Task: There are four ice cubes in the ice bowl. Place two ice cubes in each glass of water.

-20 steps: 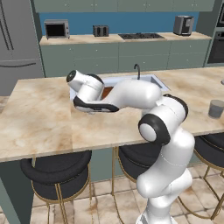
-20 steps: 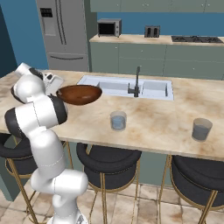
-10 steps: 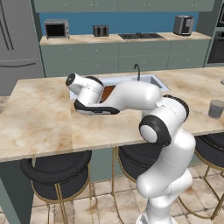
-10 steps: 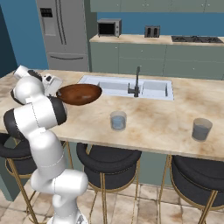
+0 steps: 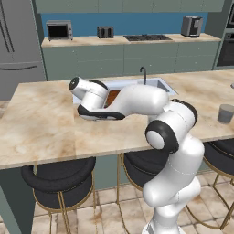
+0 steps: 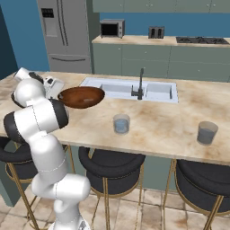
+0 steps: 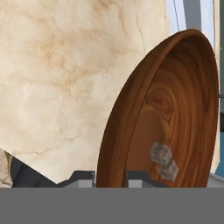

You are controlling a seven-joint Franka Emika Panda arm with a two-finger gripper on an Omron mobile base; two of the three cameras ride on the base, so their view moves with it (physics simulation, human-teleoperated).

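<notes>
Wooden ice bowl (image 7: pixel 175 109) rim between hand (image 7: pixel 110 178) fingertips.

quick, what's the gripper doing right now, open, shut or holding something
Gripper: its jaws stand on either side of the ice bowl rim, one outside and one inside. They are clamped on it.

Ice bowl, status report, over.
Gripper straddling ice bowl rim, clamped on it. Two ice cubes visible inside. Both glasses stand apart on counter, path unobstructed.
</notes>
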